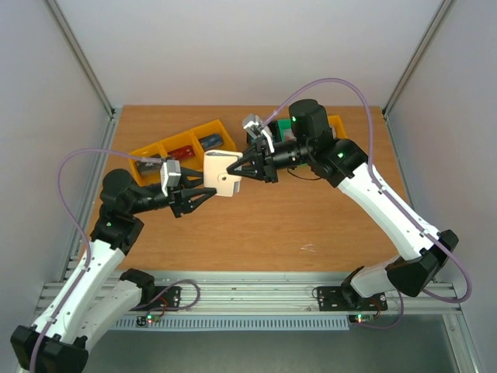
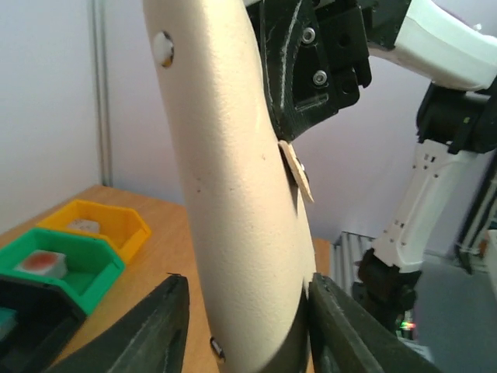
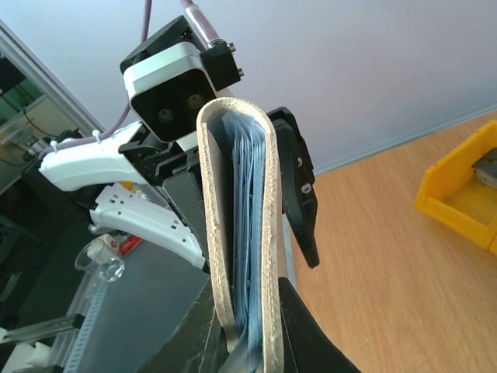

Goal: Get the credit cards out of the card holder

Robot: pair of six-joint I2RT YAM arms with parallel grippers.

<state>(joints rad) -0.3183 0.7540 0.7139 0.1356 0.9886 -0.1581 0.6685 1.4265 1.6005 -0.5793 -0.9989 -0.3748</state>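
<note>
The right pincer [image 1: 235, 168] pinches the folded holder [image 1: 217, 180] from 2 o'clock, aloft over the mid-tabletop [image 1: 311, 221], with bluish cards [image 3: 245, 233] tucked inside. The left pincer [image 1: 203, 194], spread, straddles its 8 o'clock end. Yellow bins [image 1: 159, 146] sit at 10 o'clock.

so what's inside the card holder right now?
The right wrist view looks into the folded card holder. Blue-grey layered edges show between its beige panels; they could be lining or cards, I cannot tell which. The panels cover any card faces and how many there are.
</note>
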